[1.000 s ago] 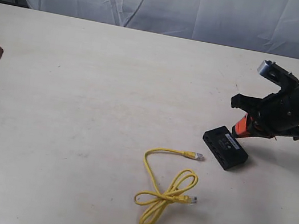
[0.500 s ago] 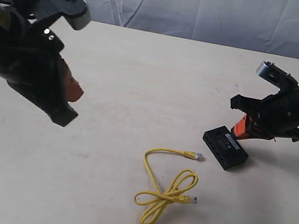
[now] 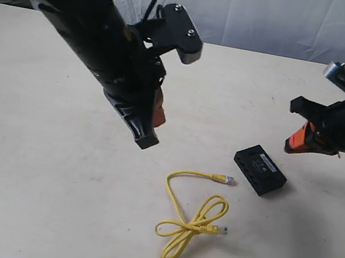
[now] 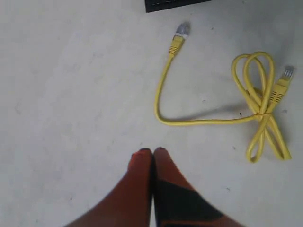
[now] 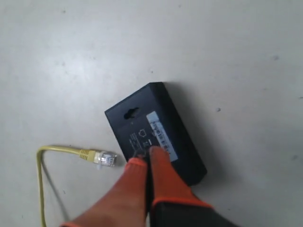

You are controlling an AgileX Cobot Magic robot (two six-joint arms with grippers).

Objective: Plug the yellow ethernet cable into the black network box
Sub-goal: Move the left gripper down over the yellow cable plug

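The yellow ethernet cable (image 3: pixel 192 209) lies looped and tied on the table, one clear plug (image 3: pixel 228 179) pointing at the black network box (image 3: pixel 259 170) a short way right of it. In the left wrist view the yellow ethernet cable (image 4: pixel 208 118) lies beyond my left gripper (image 4: pixel 152 151), whose orange fingers are shut with nothing between them. That left gripper (image 3: pixel 147 139) hovers up and left of the cable. My right gripper (image 3: pixel 287 148) is shut and empty, raised just right of the box. From the right wrist, the right gripper (image 5: pixel 145 158) hangs over the black network box (image 5: pixel 154 137) and its label.
The pale table (image 3: pixel 49 181) stretches wide to the left and front. A white cloth backdrop (image 3: pixel 259 17) hangs behind the far edge. The left arm's dark bulk (image 3: pixel 91 21) fills the upper left of the exterior view.
The left arm has swung in from the far left towards the centre, above the cable. My right gripper has lifted off the box and drawn back to the right.
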